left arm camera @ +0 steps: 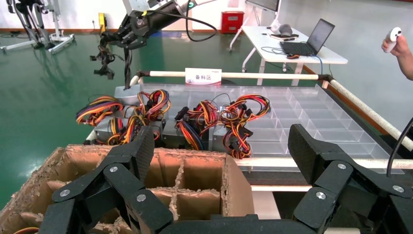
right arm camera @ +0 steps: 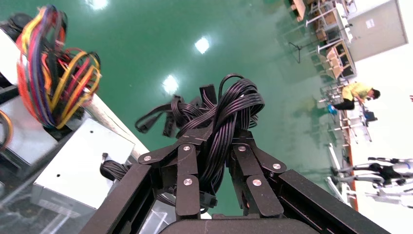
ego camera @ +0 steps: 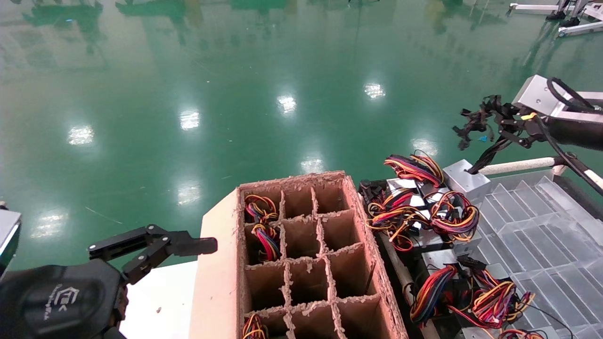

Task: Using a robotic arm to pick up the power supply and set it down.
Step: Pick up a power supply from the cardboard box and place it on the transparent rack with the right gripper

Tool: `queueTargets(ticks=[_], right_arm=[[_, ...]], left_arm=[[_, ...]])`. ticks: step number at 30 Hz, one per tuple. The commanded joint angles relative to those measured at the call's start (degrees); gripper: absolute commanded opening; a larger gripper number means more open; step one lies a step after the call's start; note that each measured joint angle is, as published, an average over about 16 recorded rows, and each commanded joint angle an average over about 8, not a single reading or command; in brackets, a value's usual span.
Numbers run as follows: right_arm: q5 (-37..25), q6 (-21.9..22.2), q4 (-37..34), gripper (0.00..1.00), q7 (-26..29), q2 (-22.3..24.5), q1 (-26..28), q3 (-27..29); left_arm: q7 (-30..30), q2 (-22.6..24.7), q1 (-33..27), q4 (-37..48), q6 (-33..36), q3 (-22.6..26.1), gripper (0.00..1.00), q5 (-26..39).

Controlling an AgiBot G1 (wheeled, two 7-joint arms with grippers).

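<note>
The power supply (ego camera: 465, 180) is a small grey metal box at the far corner of the heap, also in the right wrist view (right arm camera: 80, 163). Its black cable bundle (ego camera: 487, 153) runs taut up to my right gripper (ego camera: 503, 126), which is shut on the bundle (right arm camera: 221, 117) above the box; loose cable ends hang past the fingers. I cannot tell whether the box is off the heap. The left wrist view shows the same gripper (left arm camera: 127, 38) holding the cables far off. My left gripper (ego camera: 203, 245) stays open and holds nothing beside the cardboard box, its fingers (left arm camera: 140, 148) wide apart.
A cardboard box (ego camera: 365, 235) with divider cells stands in front, a few cells holding coloured wires. Silver boxes with red-yellow-orange wire bundles (ego camera: 424, 207) lie beside a clear plastic tray (ego camera: 532, 226). A white rail (ego camera: 518, 165) borders it. A person's hand (left arm camera: 399, 44) shows at the edge.
</note>
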Motion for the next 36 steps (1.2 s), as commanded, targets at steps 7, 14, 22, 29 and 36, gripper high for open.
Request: queueTargets(ticks=[7,14,22,29,36], right_arm=[[-0.6,0.2,-0.7,0.0,1.5,-0.3,0.5,-0.4],[1.2,1.9,-2.1,0.0,4.2,-1.7,0.5,0.8],[1.9,3.1,-2.2,0.0,5.0,-2.7,0.7,1.3],[0.3,2.7,-1.6,0.0,4.8,-4.1,1.6,0.2],[-4.1,2.0,-3.0,0.0,7.2,-6.6,4.0,-2.9]], left_arm=[[0.0,0.0,0.0,0.0,0.0,0.0,1.0,0.0],[0.0,0.0,0.0,0.0,0.0,0.0,1.0,0.0],[0.0,0.0,0.0,0.0,0.0,0.0,1.0,0.0],[0.0,0.0,0.0,0.0,0.0,0.0,1.0,0.0],[0.0,0.0,0.0,0.0,0.0,0.0,1.0,0.0]])
